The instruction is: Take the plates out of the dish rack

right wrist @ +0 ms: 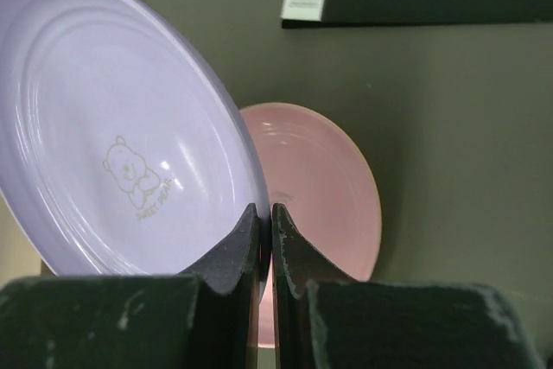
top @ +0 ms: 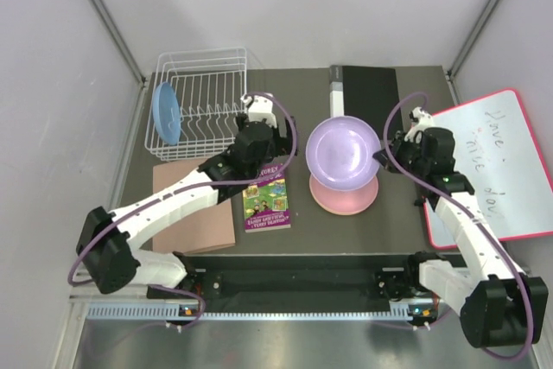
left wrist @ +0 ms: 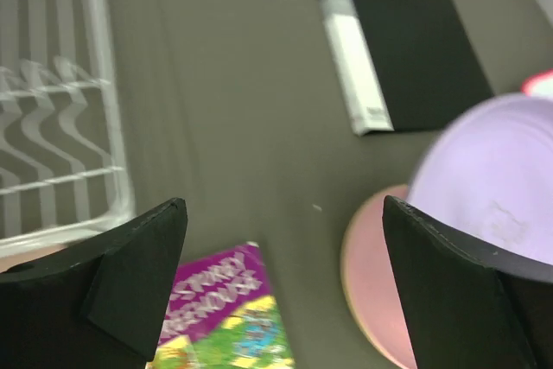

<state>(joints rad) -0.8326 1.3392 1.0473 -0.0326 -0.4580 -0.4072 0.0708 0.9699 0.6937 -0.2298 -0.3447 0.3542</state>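
The purple plate (top: 344, 153) hangs tilted over the pink plate (top: 346, 202), which lies flat on the dark table. My right gripper (right wrist: 266, 213) is shut on the purple plate's (right wrist: 112, 127) rim, with the pink plate (right wrist: 320, 187) showing behind the fingers. A light blue plate (top: 166, 114) stands upright at the left end of the white wire dish rack (top: 207, 101). My left gripper (left wrist: 285, 205) is open and holds nothing. It hovers between the rack (left wrist: 52, 127) and the purple plate (left wrist: 501, 179), above a book's corner.
A colourful book (top: 266, 202) lies under the left arm, beside a brown board (top: 194, 209). A black binder (top: 363, 92) lies at the back. A red-framed whiteboard (top: 497, 166) lies on the right, under the right arm.
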